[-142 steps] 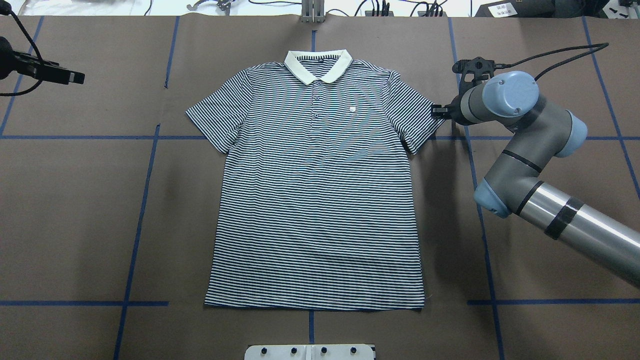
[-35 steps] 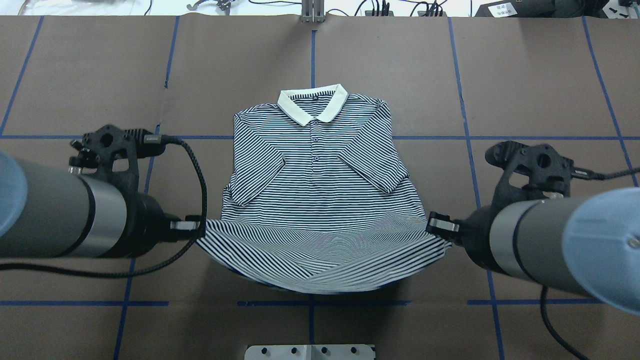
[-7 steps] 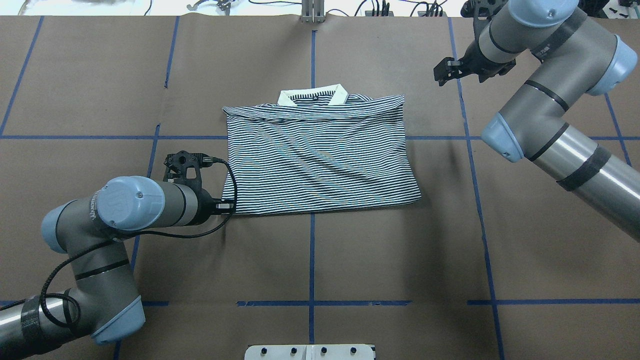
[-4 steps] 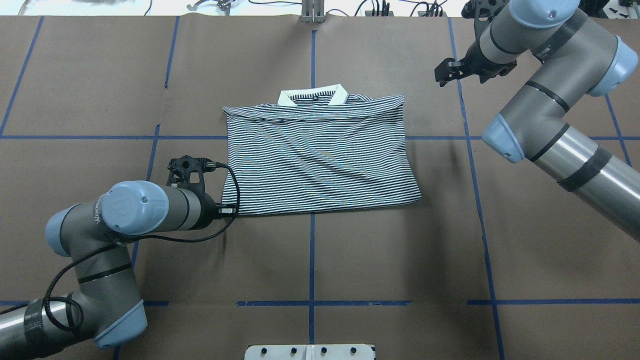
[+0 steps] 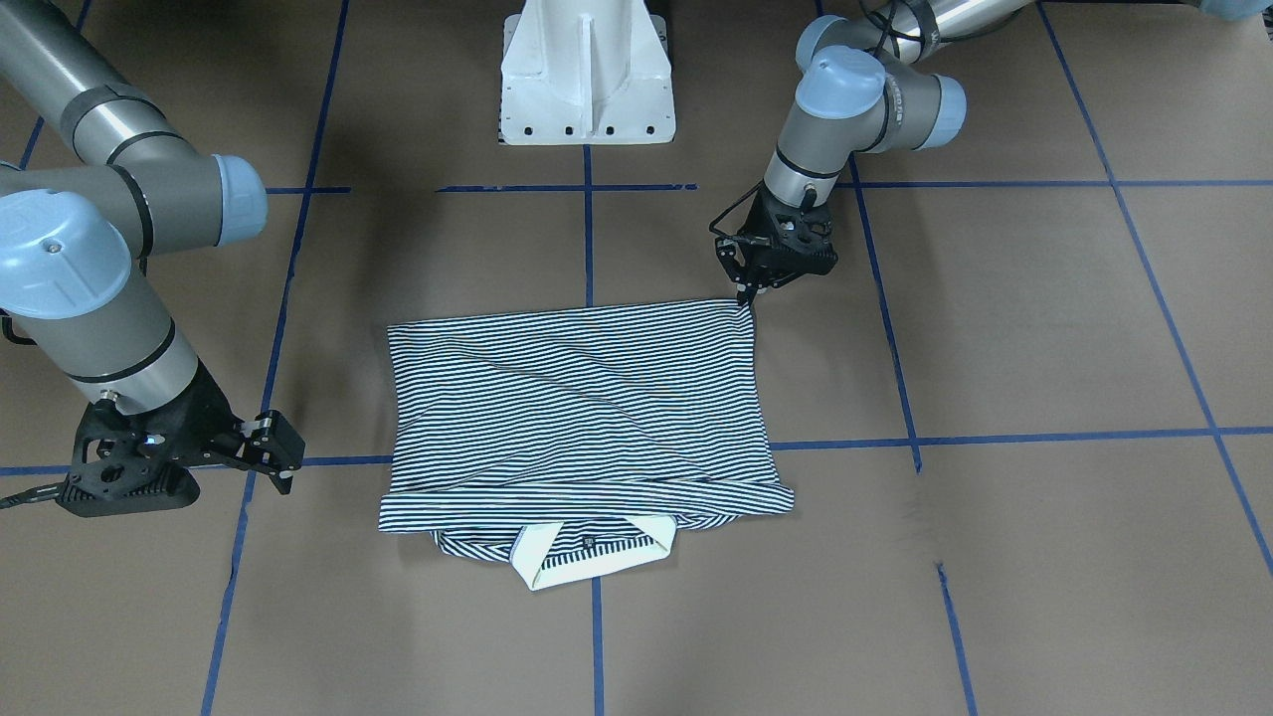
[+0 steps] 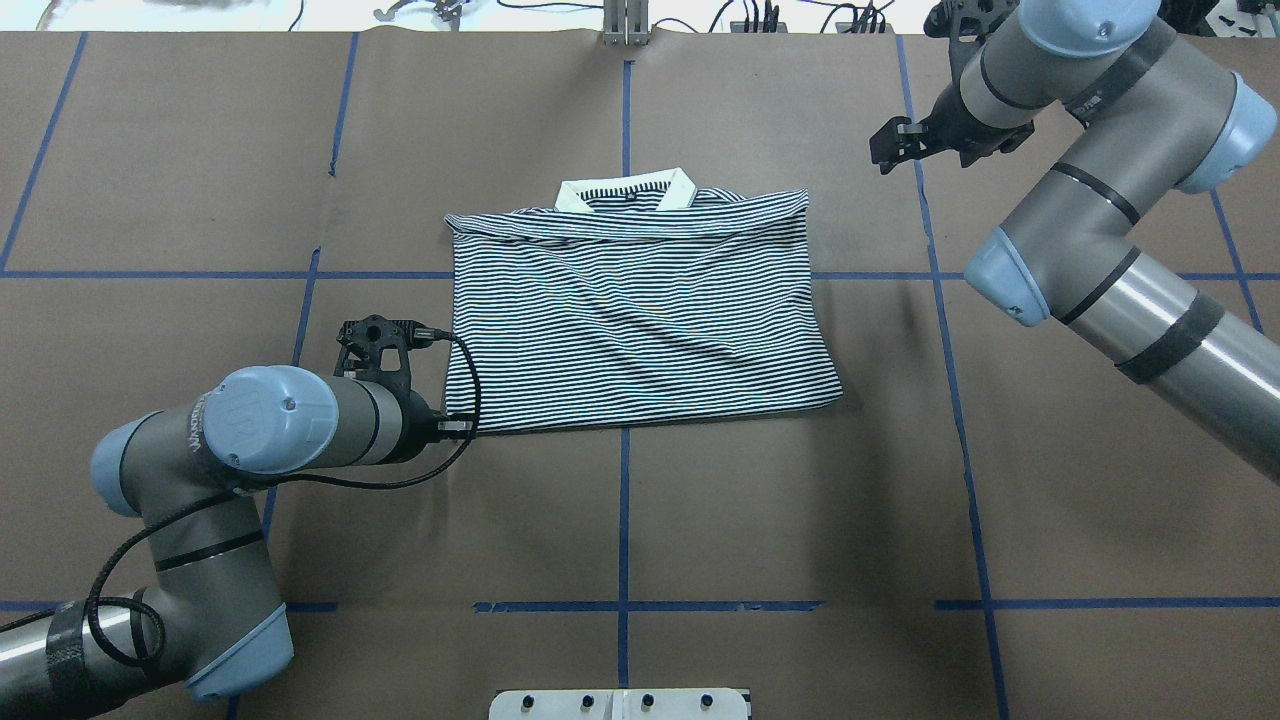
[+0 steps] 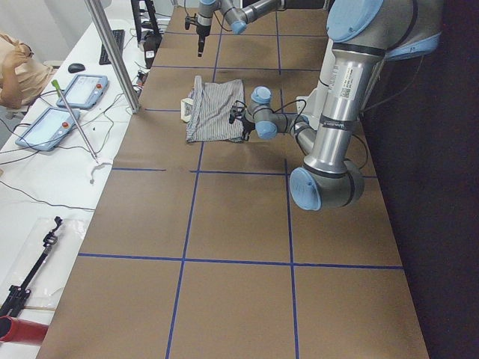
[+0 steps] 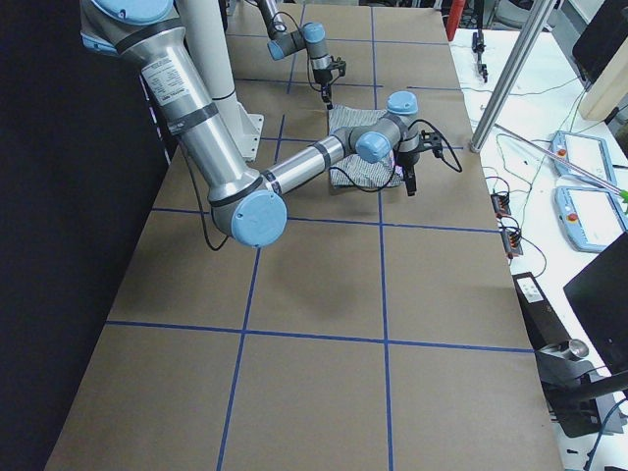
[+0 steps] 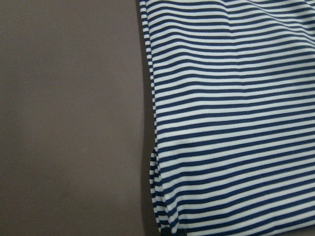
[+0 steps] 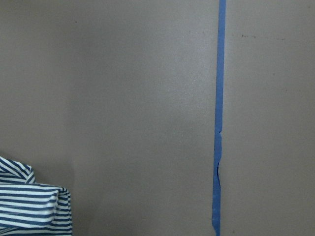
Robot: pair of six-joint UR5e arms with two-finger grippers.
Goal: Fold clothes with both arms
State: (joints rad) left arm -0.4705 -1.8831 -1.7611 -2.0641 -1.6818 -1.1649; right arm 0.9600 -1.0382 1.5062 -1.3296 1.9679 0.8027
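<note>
The polo shirt (image 6: pixel 640 320) is thin, limp knit: light, soft, with no stiffness to hold a crease, so its stacked layers would likely slide apart if dragged. A hold probably serves best at the corners of the doubled edge, pinching every layer at once, one corner per arm.

It is navy-and-white striped, folded in half crosswise into a rough rectangle with a few slack ripples. The cream collar (image 6: pixel 625 182) peeks out past the upper layer.

It lies flat on the tabletop (image 6: pixel 800 500) straight out from the white pedestal base (image 5: pixel 585 70) and clear of it, with the folded edge toward the base and the collar pointing away.

The left tool (image 5: pixel 744 290) touches the corner of that folded edge nearest the base on the robot's left; its fingers look close together, but whether they pinch cloth cannot be told. The right tool (image 5: pixel 276 452) hangs farther from the base, beside the collar end and off the cloth, its fingers spread and holding nothing.

Blue tape lines (image 6: pixel 622 520) grid the brown tabletop.
</note>
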